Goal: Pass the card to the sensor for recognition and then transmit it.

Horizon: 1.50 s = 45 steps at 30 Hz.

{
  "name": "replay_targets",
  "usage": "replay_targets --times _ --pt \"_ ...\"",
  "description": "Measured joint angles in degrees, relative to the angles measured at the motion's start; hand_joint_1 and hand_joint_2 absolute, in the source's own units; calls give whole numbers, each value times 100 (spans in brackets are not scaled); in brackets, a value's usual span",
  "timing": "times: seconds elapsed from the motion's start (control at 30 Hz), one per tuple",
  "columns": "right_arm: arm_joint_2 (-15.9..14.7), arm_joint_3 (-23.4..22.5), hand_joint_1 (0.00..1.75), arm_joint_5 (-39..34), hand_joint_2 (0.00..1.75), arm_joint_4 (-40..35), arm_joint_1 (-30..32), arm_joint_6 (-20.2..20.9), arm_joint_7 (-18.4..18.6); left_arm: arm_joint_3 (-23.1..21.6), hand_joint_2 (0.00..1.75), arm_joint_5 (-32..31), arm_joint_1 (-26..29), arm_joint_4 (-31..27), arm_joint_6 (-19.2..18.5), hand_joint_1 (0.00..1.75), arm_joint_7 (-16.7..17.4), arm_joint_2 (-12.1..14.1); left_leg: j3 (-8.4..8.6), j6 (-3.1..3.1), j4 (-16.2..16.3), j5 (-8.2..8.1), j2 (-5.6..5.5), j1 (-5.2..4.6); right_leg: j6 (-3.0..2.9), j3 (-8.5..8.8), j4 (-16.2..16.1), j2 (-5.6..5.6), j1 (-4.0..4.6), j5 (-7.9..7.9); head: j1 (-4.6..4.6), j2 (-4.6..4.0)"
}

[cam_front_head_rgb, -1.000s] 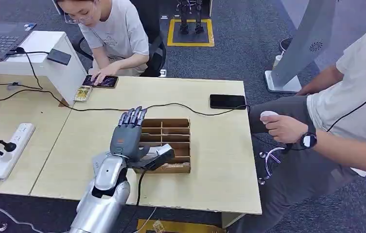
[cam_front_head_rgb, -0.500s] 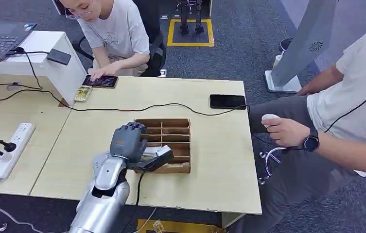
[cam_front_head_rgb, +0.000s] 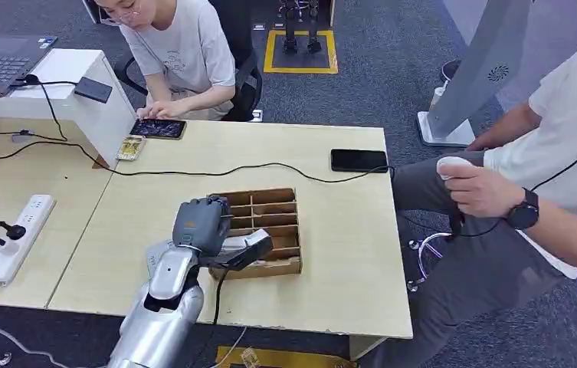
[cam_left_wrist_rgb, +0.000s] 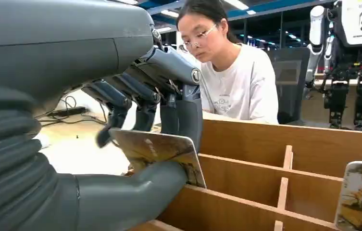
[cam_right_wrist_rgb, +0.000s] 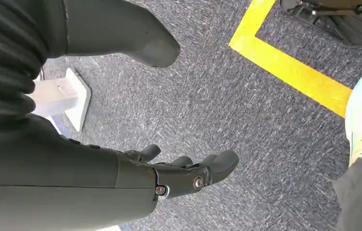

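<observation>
My left hand (cam_front_head_rgb: pixel 204 223) hangs over the near left part of the wooden divider box (cam_front_head_rgb: pixel 285 201). In the left wrist view its thumb and curled fingers (cam_left_wrist_rgb: pixel 143 98) pinch a picture card (cam_left_wrist_rgb: pixel 157 150) just above a box compartment (cam_left_wrist_rgb: pixel 289 139). A second picture card (cam_left_wrist_rgb: pixel 361 196) stands in another compartment of the box. A white stand (cam_front_head_rgb: pixel 93 115) at the back left carries a dark flat device (cam_front_head_rgb: pixel 92 90), and another card (cam_front_head_rgb: pixel 130 147) lies at its foot. My right hand (cam_right_wrist_rgb: pixel 179 175) hangs above the grey carpet with its fingers apart and nothing in it.
A person sits behind the table with a phone (cam_front_head_rgb: pixel 161 128). Another person at the right holds a white object (cam_front_head_rgb: pixel 451 165). A black phone (cam_front_head_rgb: pixel 358 160) and a cable (cam_front_head_rgb: pixel 193 172) lie behind the box. A power strip (cam_front_head_rgb: pixel 18 238) sits at the left.
My left hand's fingers, straight one second ago, have curled down over the box and closed on the card. The person at the right has raised the hand with the white object.
</observation>
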Motion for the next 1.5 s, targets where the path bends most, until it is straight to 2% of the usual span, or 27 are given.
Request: replay_targets --times 0.23,0.4,0.6,0.83,1.1,1.37,1.43,1.47,1.5 --pt "0 0 0 -13 175 0 5 0 39 238 175 39 -9 -153 -185 175 -354 -63 0 0 0 1 0 0 0 0 0 0 0 0 2 0" --pt "0 0 0 -90 175 0 10 -2 55 286 175 245 -41 -704 -521 175 -535 -133 1 1 1 1 0 0 0 -1 0 0 0 0 0 0" --pt "-13 0 0 -227 175 7 64 -15 90 286 175 805 -562 -1670 -1104 175 -474 -87 -1 0 1 2 -1 0 -1 -1 2 -1 1 2 0 0" --pt "-20 0 0 -232 175 7 109 -15 90 286 175 1021 -1011 -2343 -1329 175 -339 127 0 -1 1 3 -1 1 -1 -1 3 -1 1 2 0 0" --pt "-20 0 0 -170 175 7 98 2 122 404 175 435 -1094 -2251 -1163 175 73 227 -1 0 1 3 -1 1 -1 -2 3 -2 0 2 0 0" --pt "-20 0 0 -107 175 2 61 101 120 1012 175 15 -1519 -1289 -798 175 508 221 0 0 1 8 -1 1 -3 -2 4 -2 1 4 0 0" --pt "-20 0 0 -122 175 2 63 100 111 1130 175 7 -1623 -1083 -743 168 594 221 0 0 1 8 -1 1 -3 -2 4 -1 1 3 0 0" --pt "-20 0 0 -125 175 2 64 96 111 1191 175 4 -1672 -984 -706 159 625 219 0 0 1 8 -1 1 -3 -2 4 0 1 3 0 0" --pt "-20 0 0 -129 175 2 64 94 109 1228 175 4 -1701 -916 -675 162 665 223 0 0 1 8 0 2 -3 -2 4 0 1 3 2 0"
